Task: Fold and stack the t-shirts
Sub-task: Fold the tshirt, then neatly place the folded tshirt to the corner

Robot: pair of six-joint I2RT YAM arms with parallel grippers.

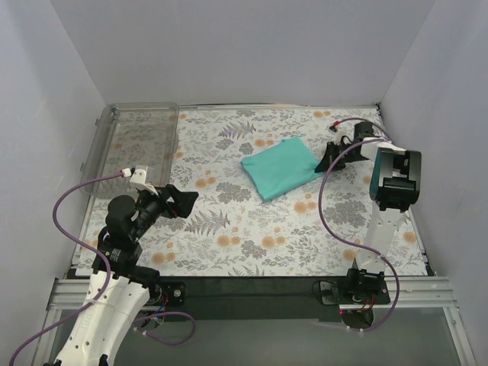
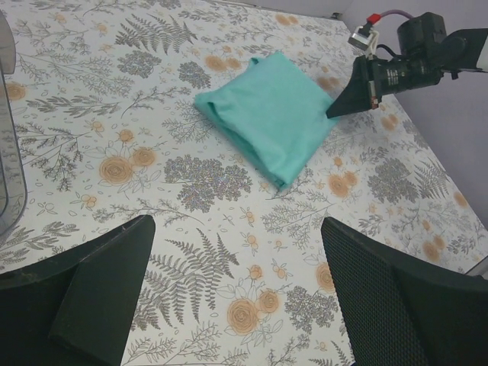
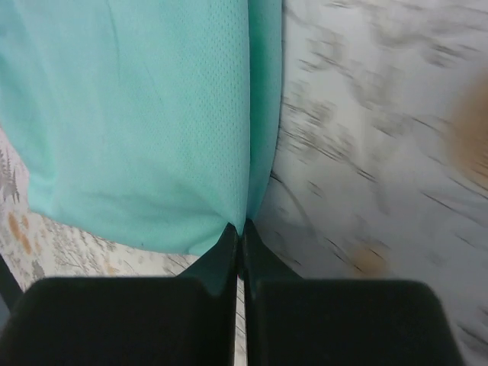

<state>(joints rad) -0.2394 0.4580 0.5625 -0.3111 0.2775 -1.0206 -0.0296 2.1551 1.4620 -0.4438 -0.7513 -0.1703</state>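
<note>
One teal-green t-shirt (image 1: pixel 282 168) lies folded into a compact rectangle on the floral table, right of centre and towards the back. My right gripper (image 1: pixel 324 162) sits low at its right edge, and in the right wrist view its jaws (image 3: pixel 242 227) are shut on the t-shirt (image 3: pixel 152 114), pinching the fabric edge at the tips. My left gripper (image 1: pixel 183 200) hovers over the table's near left with its jaws wide open and nothing between them (image 2: pixel 236 229). From the left wrist view the t-shirt (image 2: pixel 267 118) lies well ahead, with the right gripper (image 2: pixel 333 113) at its far right edge.
A clear plastic bin (image 1: pixel 133 141) stands at the back left of the table, its wall showing at the left edge of the left wrist view (image 2: pixel 8 152). White walls close in the table on three sides. Purple cables loop beside both arms.
</note>
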